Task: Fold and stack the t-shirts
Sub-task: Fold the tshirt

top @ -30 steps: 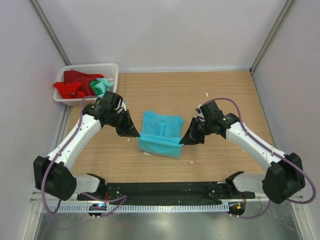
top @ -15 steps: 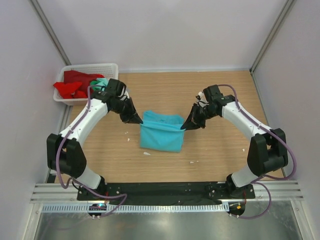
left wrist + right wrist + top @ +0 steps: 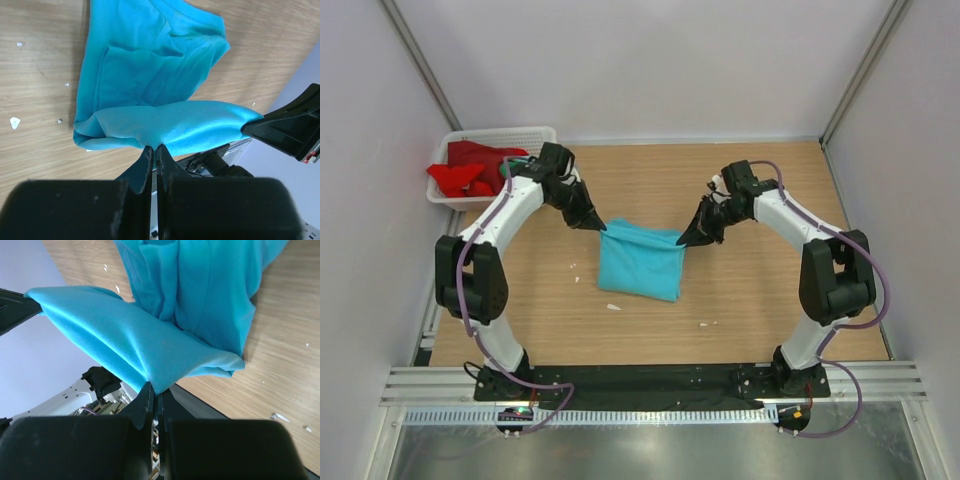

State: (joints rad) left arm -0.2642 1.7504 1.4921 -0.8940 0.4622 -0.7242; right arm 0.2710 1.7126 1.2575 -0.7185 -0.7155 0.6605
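Blue t-shirt (image 3: 640, 268) sits approx mid-desk, lower part flat on the wood, edge at its 12 o'clock side raised and pulled into a straight line btwn the two hands. Left hand (image 3: 599, 227) is at the shirt's 10 o'clock corner, fingers pinched fully together w/ a bit of the blue cloth nipped at the tips. Right hand (image 3: 683, 240) is at the 2 o'clock corner, same story: fingers closed tight on the fabric edge. From the wrist cams, the gripped hem runs as a smooth band from one hand to the other, w/ the rest of the shirt lying doubled and creased on the desk (image 3: 760, 290) underneath.

White mesh basket (image 3: 546, 134) is off at the desk's 10 o'clock corner, against the left wall. Red t-shirt (image 3: 460, 176) is heaped inside it, spilling over the rim. Left arm's upper link crosses in front of the basket's 3 o'clock side. A few white specks (image 3: 613, 307) are scattered on the wood around the shirt's 6 o'clock side.
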